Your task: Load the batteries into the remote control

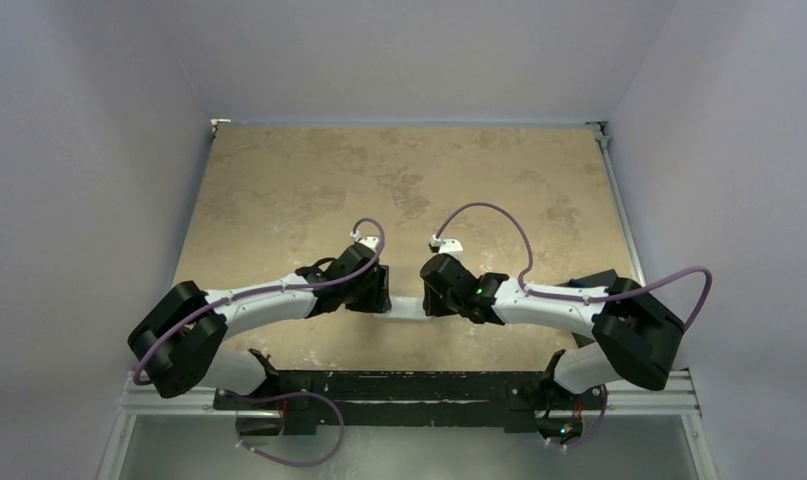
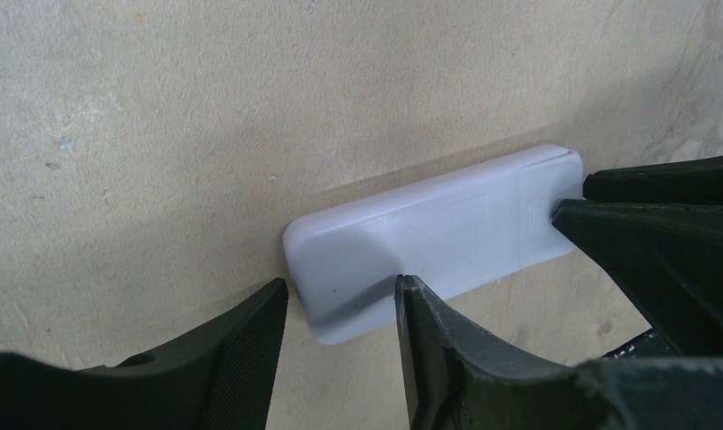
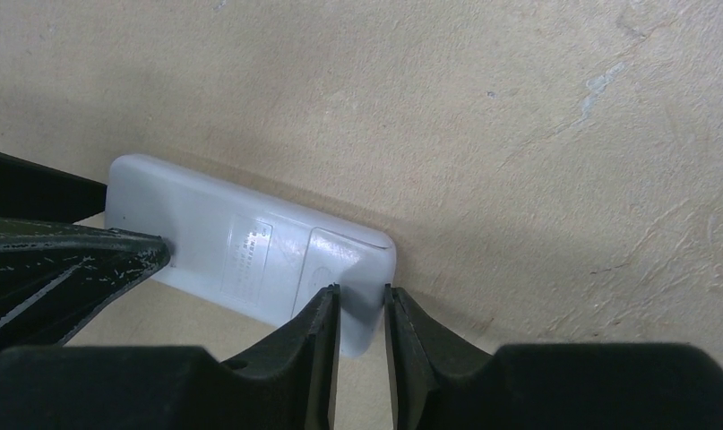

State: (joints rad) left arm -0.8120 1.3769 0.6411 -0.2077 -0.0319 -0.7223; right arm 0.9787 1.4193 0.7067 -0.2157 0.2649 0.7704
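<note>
The remote control (image 1: 407, 306) lies flat on the table between my two grippers, plain white back up, with a faint printed label (image 3: 250, 255). My left gripper (image 2: 339, 285) straddles the remote control's (image 2: 447, 224) left end; its jaws stand apart, the left finger clear of the plastic. My right gripper (image 3: 362, 288) sits over the remote control's (image 3: 205, 233) other end with a narrow gap between its jaws, and the corner shows between them. A seam outlines a panel (image 3: 339, 255) at that end, lying flush. The batteries are out of view.
The tan mottled table (image 1: 399, 170) spreads away behind the arms, with pale walls on three sides. The black mounting rail (image 1: 409, 385) runs along the near edge. Each wrist view also shows the other gripper's dark fingers (image 2: 662, 233) (image 3: 62, 260) at the remote's far end.
</note>
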